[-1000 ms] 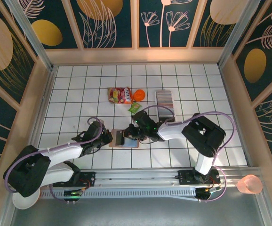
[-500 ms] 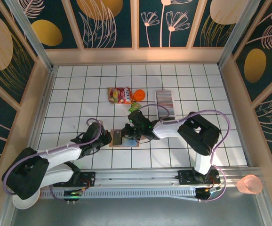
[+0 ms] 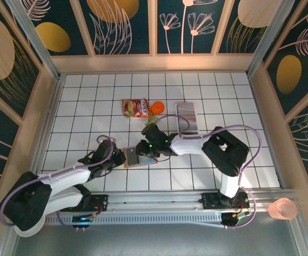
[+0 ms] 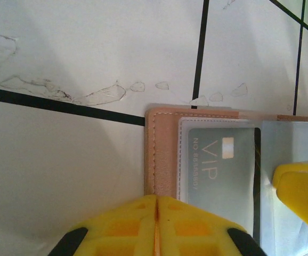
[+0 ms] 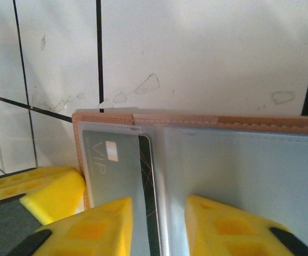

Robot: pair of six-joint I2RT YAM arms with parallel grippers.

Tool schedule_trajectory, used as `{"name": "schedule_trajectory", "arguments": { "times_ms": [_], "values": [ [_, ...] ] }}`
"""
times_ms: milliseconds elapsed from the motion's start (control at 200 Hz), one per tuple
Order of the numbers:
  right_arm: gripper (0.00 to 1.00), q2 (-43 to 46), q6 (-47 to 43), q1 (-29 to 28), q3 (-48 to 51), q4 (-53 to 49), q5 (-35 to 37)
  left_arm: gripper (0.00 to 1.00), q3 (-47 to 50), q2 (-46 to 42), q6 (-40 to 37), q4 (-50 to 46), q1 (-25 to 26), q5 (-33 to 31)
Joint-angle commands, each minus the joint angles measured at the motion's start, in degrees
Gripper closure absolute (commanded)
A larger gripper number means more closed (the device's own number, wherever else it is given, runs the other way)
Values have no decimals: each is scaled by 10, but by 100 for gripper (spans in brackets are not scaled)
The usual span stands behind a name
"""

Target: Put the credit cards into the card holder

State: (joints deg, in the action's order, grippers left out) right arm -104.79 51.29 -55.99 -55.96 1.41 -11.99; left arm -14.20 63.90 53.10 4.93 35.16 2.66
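Note:
The salmon-pink card holder [image 3: 142, 162] lies open on the white tiles, its clear pockets up [image 5: 239, 165]. A grey VIP card [image 4: 223, 170] sits in the left pocket, and a dark card edge [image 5: 147, 186] shows beside it. My left gripper [image 4: 157, 199] is shut, with its tips at the holder's stitched left edge [image 4: 162, 154]. My right gripper [image 5: 159, 213] is open and straddles the dark card edge over the pockets. The credit cards [image 3: 187, 112] stand as a striped row farther back right.
A long white tray [image 3: 188, 128] holds the card row. Snack packets [image 3: 135, 108], an orange item [image 3: 157, 108] and a green one [image 3: 152, 121] lie behind the holder. A pink cup [image 3: 282, 209] stands off the table at the near right.
My right gripper's jaws have parted and that arm has shifted a little left over the holder. The left arm has drawn back slightly to the left.

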Motion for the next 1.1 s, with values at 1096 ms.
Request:
{"name": "schedule_trajectory", "arguments": {
  "times_ms": [1096],
  "values": [
    [72, 143, 37, -90, 43, -133, 197, 48, -7, -89, -16, -93, 0, 0]
  ]
}}
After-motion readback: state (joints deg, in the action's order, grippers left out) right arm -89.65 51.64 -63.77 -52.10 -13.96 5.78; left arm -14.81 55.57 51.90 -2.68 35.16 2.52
